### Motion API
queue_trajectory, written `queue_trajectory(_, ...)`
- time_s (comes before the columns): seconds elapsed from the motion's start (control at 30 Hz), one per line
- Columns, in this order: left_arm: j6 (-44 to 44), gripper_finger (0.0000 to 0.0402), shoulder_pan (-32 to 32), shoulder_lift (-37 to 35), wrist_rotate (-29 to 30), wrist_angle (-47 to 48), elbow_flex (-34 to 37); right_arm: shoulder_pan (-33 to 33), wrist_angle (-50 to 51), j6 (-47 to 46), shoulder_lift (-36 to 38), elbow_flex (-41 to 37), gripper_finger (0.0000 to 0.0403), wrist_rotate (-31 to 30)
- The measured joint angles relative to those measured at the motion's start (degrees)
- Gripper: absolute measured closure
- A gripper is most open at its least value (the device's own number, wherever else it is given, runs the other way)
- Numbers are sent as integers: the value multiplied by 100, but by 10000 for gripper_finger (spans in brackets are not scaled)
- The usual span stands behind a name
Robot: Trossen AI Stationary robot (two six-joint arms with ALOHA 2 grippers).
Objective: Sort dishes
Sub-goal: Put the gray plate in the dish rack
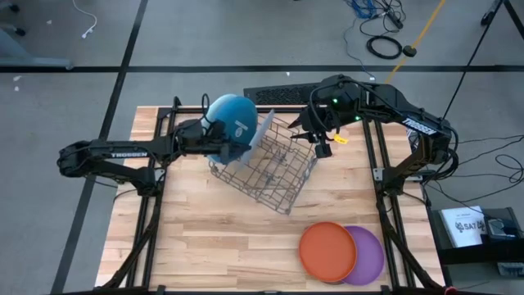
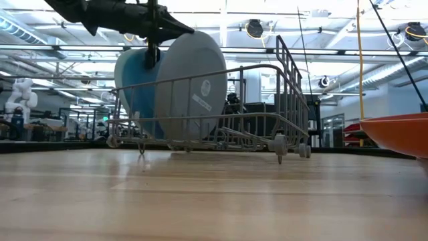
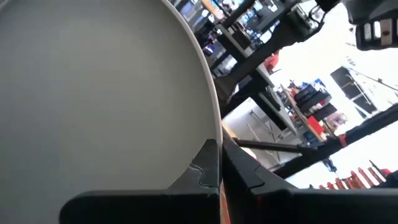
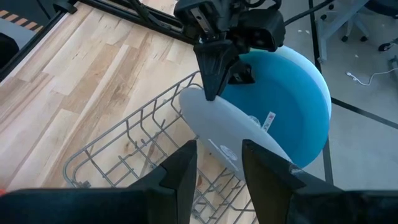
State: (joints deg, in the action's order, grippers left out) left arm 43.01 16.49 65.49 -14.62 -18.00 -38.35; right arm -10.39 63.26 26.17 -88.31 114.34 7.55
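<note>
A wire dish rack (image 1: 270, 176) stands mid-table. A blue plate (image 1: 225, 115) stands on edge at the rack's left end. Just right of it a pale grey-blue plate (image 4: 230, 134) also stands on edge, its lower edge (image 2: 180, 134) down among the rack's wires. My left gripper (image 4: 210, 93) is shut on that pale plate. My right gripper (image 4: 217, 165) hangs open and empty above the rack's far right side. An orange plate (image 1: 327, 250) lies overlapping a purple plate (image 1: 372, 256) at the near right. My left gripper pinches the pale plate's rim (image 3: 214, 134) between its two fingers, at the plate's upper part. The fingers (image 4: 217, 68) come about level from the table's left. The plate stays upright on edge, close against the blue plate; I cannot tell whether its lower edge bears on the rack.
A black keyboard (image 1: 274, 94) lies at the table's far edge behind the rack. Bare wood (image 1: 221, 238) spreads across the near left of the table. In the low view the orange plate (image 2: 398, 134) shows at the right.
</note>
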Motion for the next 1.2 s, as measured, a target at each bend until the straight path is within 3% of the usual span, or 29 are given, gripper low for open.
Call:
queue_trajectory(0.27,-105,395,11,-233,350,-33,18,0,2,0,0,0,282,0)
queue_trajectory(0.67,-163,283,0,-510,565,-92,20,1,3,0,0,0,282,2)
queue_trajectory(0.9,-399,277,0,-850,558,-217,17,7,2,-22,0,0,282,0)
queue_trajectory(1.2,-1233,276,-318,-924,13,-536,-55,4,-8,-4,0,0,282,0)
